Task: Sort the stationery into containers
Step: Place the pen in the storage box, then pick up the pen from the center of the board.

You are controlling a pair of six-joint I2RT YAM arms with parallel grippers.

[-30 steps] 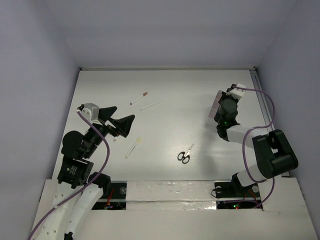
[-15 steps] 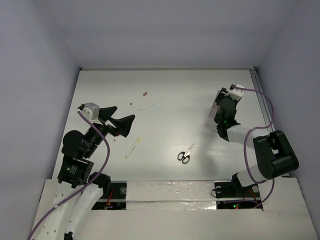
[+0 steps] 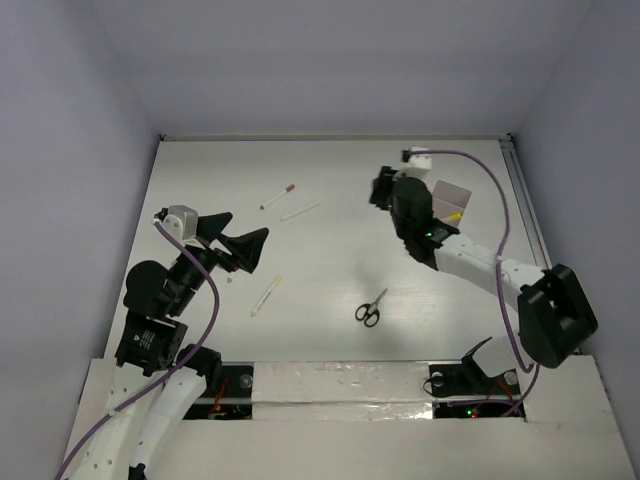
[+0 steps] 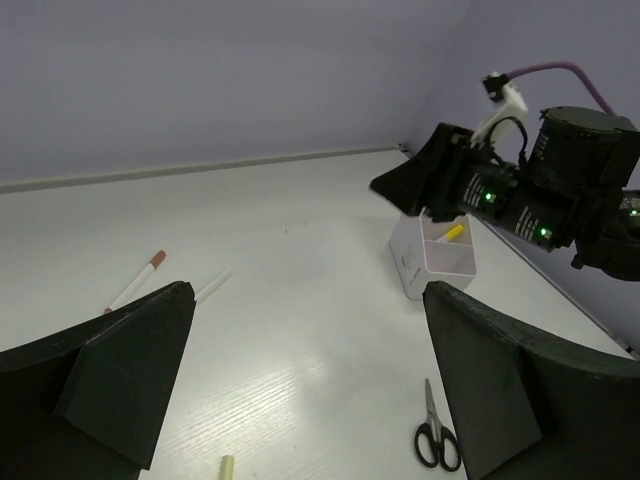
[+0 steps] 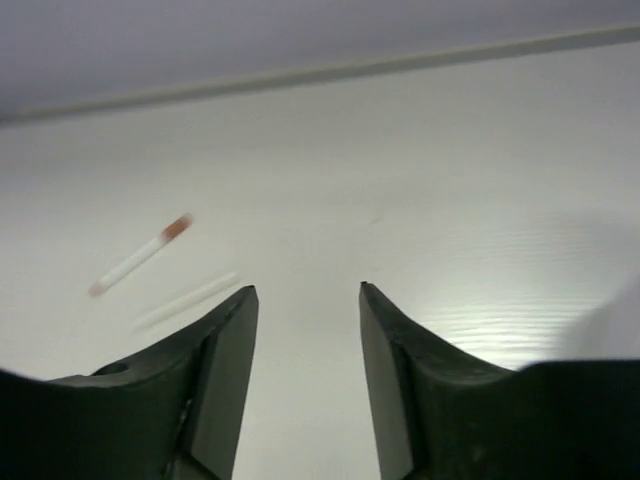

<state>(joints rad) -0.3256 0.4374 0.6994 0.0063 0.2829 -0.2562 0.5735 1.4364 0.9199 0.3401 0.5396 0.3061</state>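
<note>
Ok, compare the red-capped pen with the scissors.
The red-capped pen is a thin white stick; the scissors have black loop handles. The pen lies toward the far left; the scissors lie mid-table, nearer the front. Both rest on the table, outside the tray, neither held.

Soft, even light; the right wrist view is blurred.

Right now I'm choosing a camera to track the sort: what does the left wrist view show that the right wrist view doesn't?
Only left wrist: the tray holding a yellow item, and the scissors. Only right wrist: the right gripper close up, open and empty. Both: the red-capped pen and the white pen.
</note>
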